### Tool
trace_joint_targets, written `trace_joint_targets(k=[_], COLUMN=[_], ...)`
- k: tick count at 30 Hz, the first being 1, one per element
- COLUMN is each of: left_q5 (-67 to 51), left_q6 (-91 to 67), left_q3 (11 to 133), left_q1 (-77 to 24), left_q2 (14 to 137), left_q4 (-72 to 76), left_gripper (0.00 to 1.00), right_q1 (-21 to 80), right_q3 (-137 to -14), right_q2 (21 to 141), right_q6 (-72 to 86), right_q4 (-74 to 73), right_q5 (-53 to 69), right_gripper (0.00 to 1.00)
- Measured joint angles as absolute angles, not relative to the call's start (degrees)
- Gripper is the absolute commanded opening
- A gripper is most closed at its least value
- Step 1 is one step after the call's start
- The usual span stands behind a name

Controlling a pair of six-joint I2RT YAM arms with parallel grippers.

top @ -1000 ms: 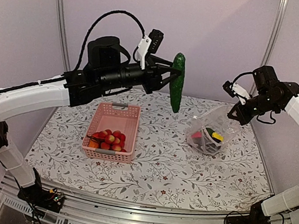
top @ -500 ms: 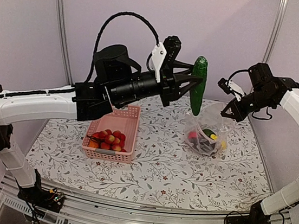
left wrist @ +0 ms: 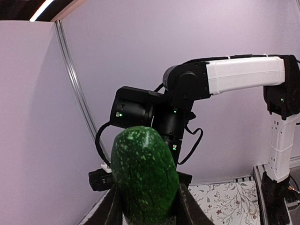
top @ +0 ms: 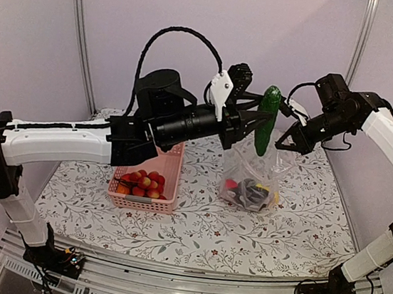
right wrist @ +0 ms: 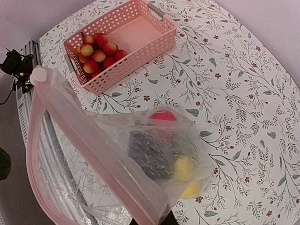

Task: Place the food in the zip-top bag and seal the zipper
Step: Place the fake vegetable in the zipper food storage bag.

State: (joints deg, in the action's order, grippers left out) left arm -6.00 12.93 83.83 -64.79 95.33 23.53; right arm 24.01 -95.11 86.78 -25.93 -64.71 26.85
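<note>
My left gripper point(top: 256, 118) is shut on a long green toy cucumber point(top: 265, 121), held upright just above the mouth of the clear zip-top bag point(top: 251, 172). In the left wrist view the cucumber point(left wrist: 145, 171) fills the space between the fingers point(left wrist: 110, 206). My right gripper point(top: 288, 139) is shut on the bag's upper edge and holds it up. The right wrist view shows the bag point(right wrist: 154, 154), its pale zipper strip point(right wrist: 89, 140), and red, dark purple and yellow pieces inside. More food, red berries point(top: 143, 182), lies in the pink basket point(top: 155, 146).
The pink basket point(right wrist: 140, 28) stands left of the bag on the flowered table cloth point(top: 194, 225). The table's metal front rail point(top: 186, 289) runs along the near edge. A wall rises close behind the table.
My left arm has swung right with the cucumber, from between the basket and the bag to above the bag's mouth. My right gripper has pulled the bag leftward and up, so it stands taller.
</note>
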Motion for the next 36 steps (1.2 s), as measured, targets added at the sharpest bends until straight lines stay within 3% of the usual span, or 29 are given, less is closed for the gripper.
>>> trace_joint_targets(k=[18,29,32,36], left_q5=[0.6,5.89,7.6,8.51], left_q6=[23.86,27.99,28.8,28.82], left_q3=[84.07,84.86,85.14,85.36], left_q1=[-65.54,-65.58,-65.63,-65.67], left_q2=[104.6,107.96,108.16,108.16], left_q4=[22.02,20.08,19.42,18.9], left_gripper=[0.16,0.59,0.66,0.66], right_q1=[24.12,24.12,24.12,24.12], right_q3=[-94.63,-94.59,-94.59,-94.59], right_q2=[87.02,87.33,87.61,87.61], right_q6=[-25.45,-24.16,-23.83,-23.38], right_q4=[-65.95,-65.34,-65.1,-65.06], right_q5=[31.35,29.02,28.47,27.68], right_gripper=[0.04,0.03,0.03,0.03])
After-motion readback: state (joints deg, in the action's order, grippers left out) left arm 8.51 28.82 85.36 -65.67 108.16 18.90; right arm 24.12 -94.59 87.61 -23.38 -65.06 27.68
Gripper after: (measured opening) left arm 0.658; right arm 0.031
